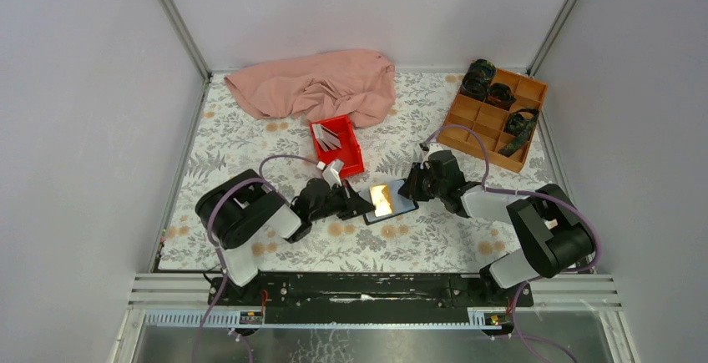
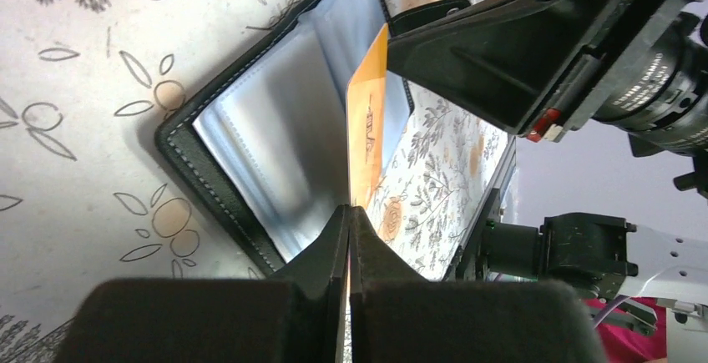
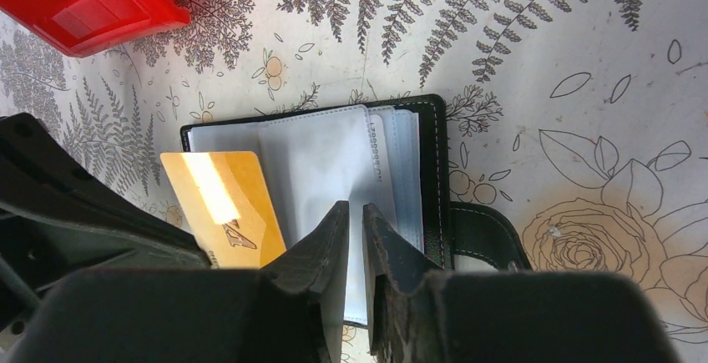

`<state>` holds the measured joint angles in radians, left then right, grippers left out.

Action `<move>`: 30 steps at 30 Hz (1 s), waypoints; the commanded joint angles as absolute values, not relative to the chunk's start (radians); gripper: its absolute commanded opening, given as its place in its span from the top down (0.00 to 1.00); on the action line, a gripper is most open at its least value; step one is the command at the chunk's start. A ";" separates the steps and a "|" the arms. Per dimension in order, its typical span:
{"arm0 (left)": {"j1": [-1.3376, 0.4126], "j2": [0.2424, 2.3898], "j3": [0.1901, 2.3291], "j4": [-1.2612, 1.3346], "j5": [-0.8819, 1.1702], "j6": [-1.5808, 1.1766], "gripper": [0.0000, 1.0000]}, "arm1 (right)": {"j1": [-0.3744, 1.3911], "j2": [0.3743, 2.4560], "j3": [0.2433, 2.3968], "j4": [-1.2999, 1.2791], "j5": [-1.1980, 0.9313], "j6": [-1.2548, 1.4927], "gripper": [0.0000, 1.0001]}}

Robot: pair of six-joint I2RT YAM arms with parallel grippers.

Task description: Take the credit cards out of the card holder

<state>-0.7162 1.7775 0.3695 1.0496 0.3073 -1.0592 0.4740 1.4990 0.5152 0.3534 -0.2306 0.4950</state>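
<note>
The orange card [image 2: 366,129] is clamped by the left gripper [image 2: 349,213] over the open card holder [image 3: 317,154] — laid near the red tray [image 1: 349,148]. The right gripper [image 3: 355,213] is set on the holder's sleeves, jaws barely apart — any grip cannot be told.

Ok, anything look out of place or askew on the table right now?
The silvery cards sit inside the red tray. Nothing stands out.

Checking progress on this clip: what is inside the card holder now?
The card holder shows clear sleeves and one orange card at them, pinched by the left hand. Whether more cards lie under the layered sleeves is hidden.
</note>
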 commanded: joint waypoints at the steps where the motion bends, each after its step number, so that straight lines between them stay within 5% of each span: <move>1: -0.709 1.801 0.373 1.099 0.326 -1.046 1.00 | 0.479 1.497 0.502 0.294 -0.222 0.485 0.81; 7: -0.706 1.678 0.316 1.181 0.375 -0.980 1.00 | 0.479 1.403 0.448 0.386 -0.272 0.487 0.80; 11: -0.704 1.534 0.344 0.959 0.362 -0.855 1.00 | 0.479 1.346 0.418 0.453 -0.334 0.496 0.76; 19: -0.699 1.348 0.392 0.724 0.358 -0.732 1.00 | 0.479 1.179 0.320 0.643 -0.462 0.542 0.45; 30: -0.641 1.322 0.408 0.799 0.586 -0.727 1.00 | 0.479 0.915 0.305 0.660 -0.594 0.526 0.43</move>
